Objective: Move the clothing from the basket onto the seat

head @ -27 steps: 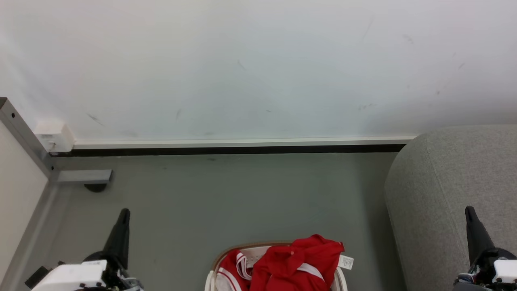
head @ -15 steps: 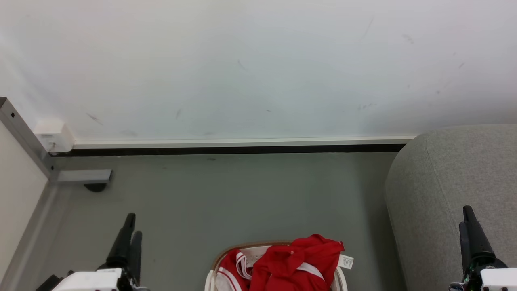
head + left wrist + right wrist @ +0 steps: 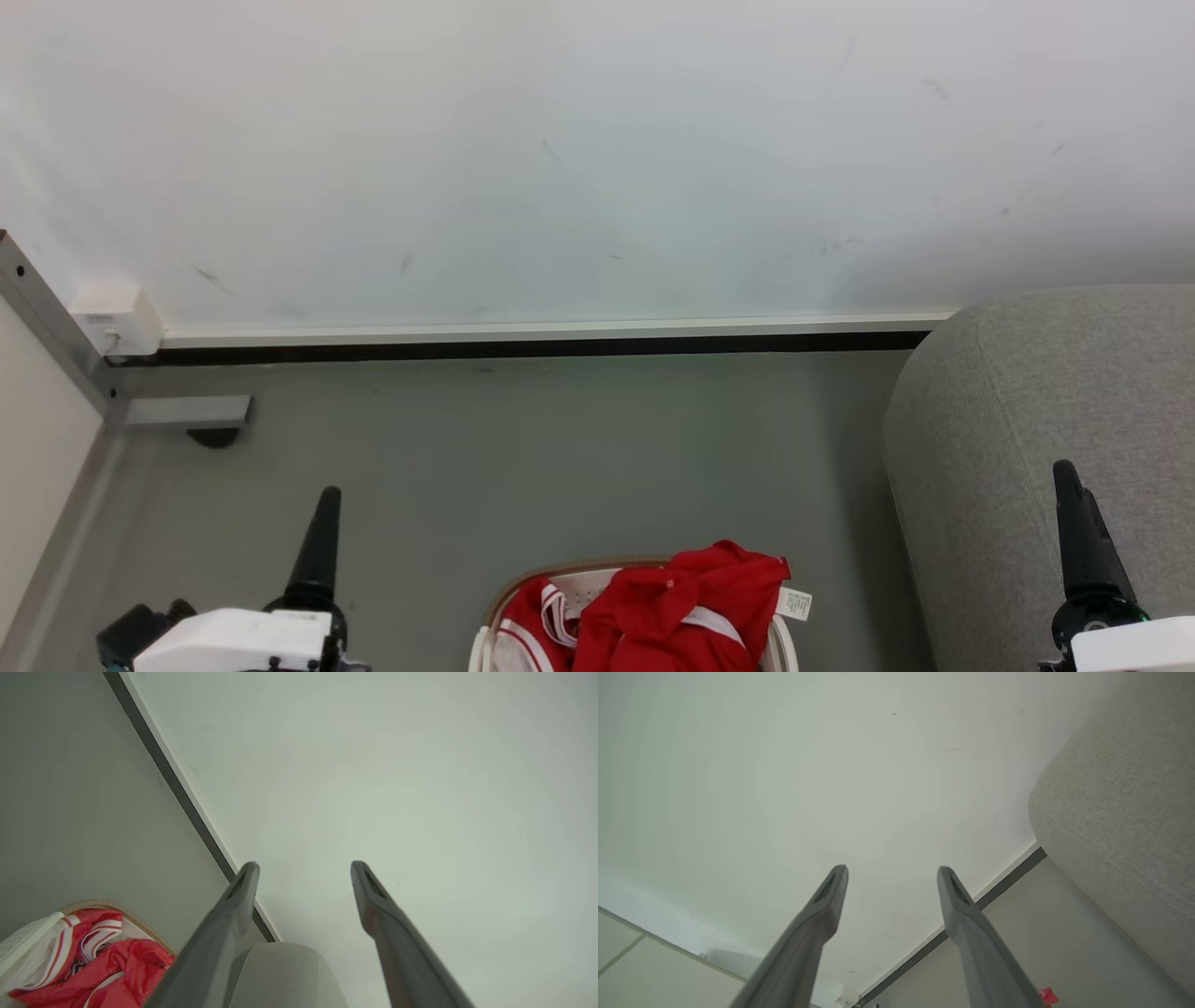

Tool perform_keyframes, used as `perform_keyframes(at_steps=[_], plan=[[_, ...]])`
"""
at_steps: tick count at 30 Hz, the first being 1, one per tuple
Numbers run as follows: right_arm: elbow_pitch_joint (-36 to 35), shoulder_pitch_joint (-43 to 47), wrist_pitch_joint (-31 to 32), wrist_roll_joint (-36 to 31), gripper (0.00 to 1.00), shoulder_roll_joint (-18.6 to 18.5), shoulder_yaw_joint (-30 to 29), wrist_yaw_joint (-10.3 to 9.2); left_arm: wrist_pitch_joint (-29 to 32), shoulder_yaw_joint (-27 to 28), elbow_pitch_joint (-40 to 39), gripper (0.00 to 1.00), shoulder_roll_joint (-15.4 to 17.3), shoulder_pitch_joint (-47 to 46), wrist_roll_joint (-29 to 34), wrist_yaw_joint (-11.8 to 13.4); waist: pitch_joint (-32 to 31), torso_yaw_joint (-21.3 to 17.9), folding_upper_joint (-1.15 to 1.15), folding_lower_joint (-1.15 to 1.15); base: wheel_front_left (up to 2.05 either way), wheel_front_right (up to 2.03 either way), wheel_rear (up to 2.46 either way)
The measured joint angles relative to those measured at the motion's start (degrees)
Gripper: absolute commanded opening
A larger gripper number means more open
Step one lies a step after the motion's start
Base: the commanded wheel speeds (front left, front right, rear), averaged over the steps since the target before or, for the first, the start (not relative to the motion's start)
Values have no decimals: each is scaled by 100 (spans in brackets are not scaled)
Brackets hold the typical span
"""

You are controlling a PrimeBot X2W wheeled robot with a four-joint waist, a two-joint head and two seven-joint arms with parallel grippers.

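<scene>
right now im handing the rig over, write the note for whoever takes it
Left claw: open, holding nothing.
Right claw: open, holding nothing, close by the seat.
Red clothing: heaped in the basket on the floor, between the two claws; the seat is on the robot's right.
Done: nothing, no garment grasped.
Left: pick the garments out and lay them on the seat.

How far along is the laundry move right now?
Done: nothing visible; the red clothing lies heaped in the basket. In hand: nothing; the left gripper and right gripper are open and empty. Left: grasp the clothing and carry it onto the sofa.
</scene>
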Motion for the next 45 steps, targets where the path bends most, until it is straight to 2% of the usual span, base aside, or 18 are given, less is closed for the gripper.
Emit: perform_keyframes(at_steps=[12,30,45], plan=[[245,-7,-9,-1629,100,13,-83,0,-235,-146,92,100,1,-35,1370,189,-42,-51,0,0,0,0,0],[609,-120,-49,-3472,100,133,-160,0,-581,-400,308,100,25,-86,3407,426,-84,-75,0,0,0,0,0],[802,-154,-54,-4682,100,305,-290,1,-836,-480,411,100,59,-120,4454,547,-92,-51,0,0,0,0,0]])
